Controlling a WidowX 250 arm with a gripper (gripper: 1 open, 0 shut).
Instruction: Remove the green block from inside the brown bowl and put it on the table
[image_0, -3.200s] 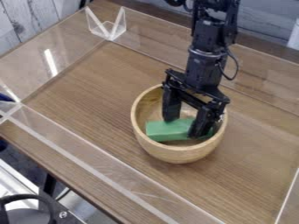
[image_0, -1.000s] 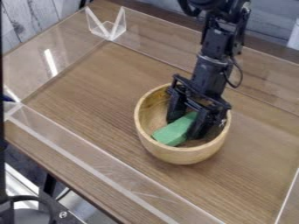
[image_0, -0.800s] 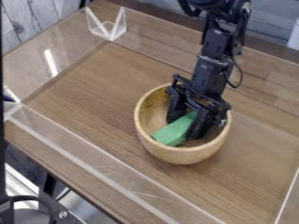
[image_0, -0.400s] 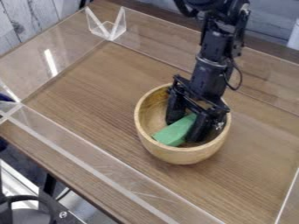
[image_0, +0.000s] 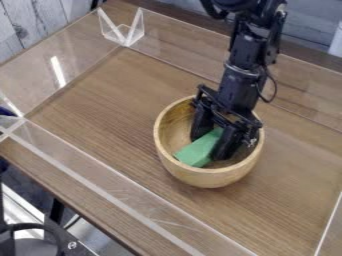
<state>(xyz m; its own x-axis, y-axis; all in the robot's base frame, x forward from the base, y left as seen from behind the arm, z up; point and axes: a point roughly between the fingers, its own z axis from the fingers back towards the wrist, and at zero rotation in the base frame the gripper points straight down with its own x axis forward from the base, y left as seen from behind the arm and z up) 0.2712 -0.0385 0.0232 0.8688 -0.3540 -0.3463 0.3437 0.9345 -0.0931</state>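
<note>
The brown bowl (image_0: 170, 157) sits on the table (image_0: 107, 100), right of centre. Inside it the green block (image_0: 201, 151) leans at a tilt, its lower end toward the bowl's front left wall and its upper end up between the fingers. My black gripper (image_0: 221, 137) reaches steeply down into the bowl from the upper right. One finger (image_0: 199, 126) stands on each side of the block's raised end, closed in against it. The block's upper end is partly hidden by the fingers.
Low clear acrylic walls (image_0: 80, 165) run along the table's edges, with the front wall close to the bowl's left. A small clear angled stand (image_0: 123, 27) sits at the back left. Bare wood lies left of and behind the bowl.
Since the earliest frame the block has gone from lying flat in the bowl to leaning with one end raised between the fingers, which stand closer together. Nothing visibly moved over the last second.
</note>
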